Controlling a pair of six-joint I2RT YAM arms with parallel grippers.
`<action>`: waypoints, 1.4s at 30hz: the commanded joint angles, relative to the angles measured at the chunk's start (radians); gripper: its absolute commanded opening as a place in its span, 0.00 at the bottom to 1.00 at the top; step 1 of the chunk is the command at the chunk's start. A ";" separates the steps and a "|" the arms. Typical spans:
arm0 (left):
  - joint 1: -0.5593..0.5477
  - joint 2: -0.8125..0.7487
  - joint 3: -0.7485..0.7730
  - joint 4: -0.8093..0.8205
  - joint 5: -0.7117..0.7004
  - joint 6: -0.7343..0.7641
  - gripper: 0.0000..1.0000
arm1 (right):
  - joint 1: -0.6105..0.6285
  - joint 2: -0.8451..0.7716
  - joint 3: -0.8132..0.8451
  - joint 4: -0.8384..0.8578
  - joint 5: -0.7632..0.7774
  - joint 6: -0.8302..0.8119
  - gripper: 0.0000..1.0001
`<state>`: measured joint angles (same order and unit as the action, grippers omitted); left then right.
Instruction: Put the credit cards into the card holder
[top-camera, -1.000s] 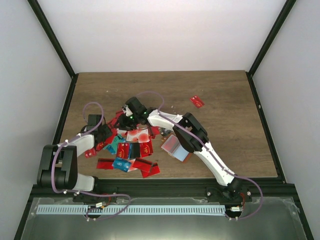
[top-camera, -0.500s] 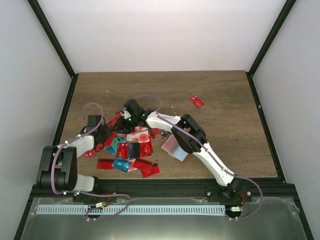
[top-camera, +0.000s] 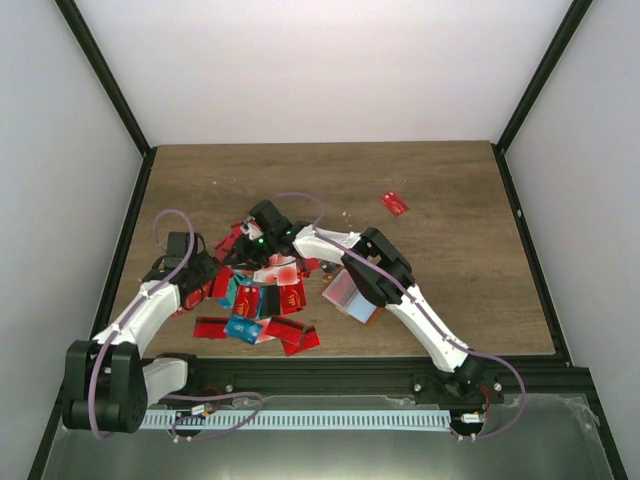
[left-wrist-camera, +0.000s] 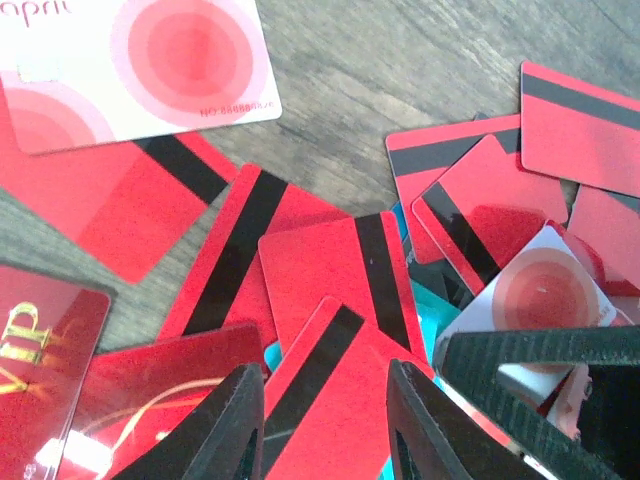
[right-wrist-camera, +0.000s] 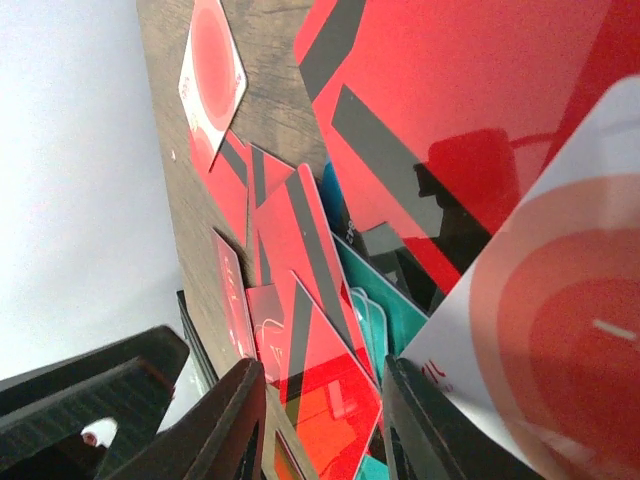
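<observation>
Cards (top-camera: 262, 298), mostly red with black stripes, a few white, blue or teal, lie overlapping in a loose heap left of the desk's (top-camera: 450, 250) middle. One red card (top-camera: 394, 203) lies well apart. The holder (top-camera: 352, 300) lies open just right of the heap, pink and pale-blue panels up.

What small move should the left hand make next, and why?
Probably lower the left hand slightly and close on the red striped card lying between its open fingers; nothing is gripped yet, and the card holder lies beside the pile.

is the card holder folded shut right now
No, the card holder lies open and flat, its pink and light blue inner panels facing up.
</observation>
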<state>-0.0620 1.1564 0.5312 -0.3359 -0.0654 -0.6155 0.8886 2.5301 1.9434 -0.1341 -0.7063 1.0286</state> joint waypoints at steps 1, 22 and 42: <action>-0.018 -0.038 0.013 -0.144 -0.009 -0.075 0.36 | -0.004 0.012 -0.021 -0.040 0.045 -0.046 0.35; -0.096 -0.090 -0.068 -0.205 -0.120 -0.255 0.09 | -0.011 -0.011 -0.063 -0.055 0.060 -0.124 0.35; -0.096 0.006 -0.150 -0.070 -0.059 -0.244 0.08 | -0.006 -0.046 -0.093 -0.052 0.041 -0.144 0.34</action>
<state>-0.1558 1.1366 0.4164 -0.4236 -0.1493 -0.8635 0.8795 2.5019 1.8854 -0.1032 -0.6914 0.9081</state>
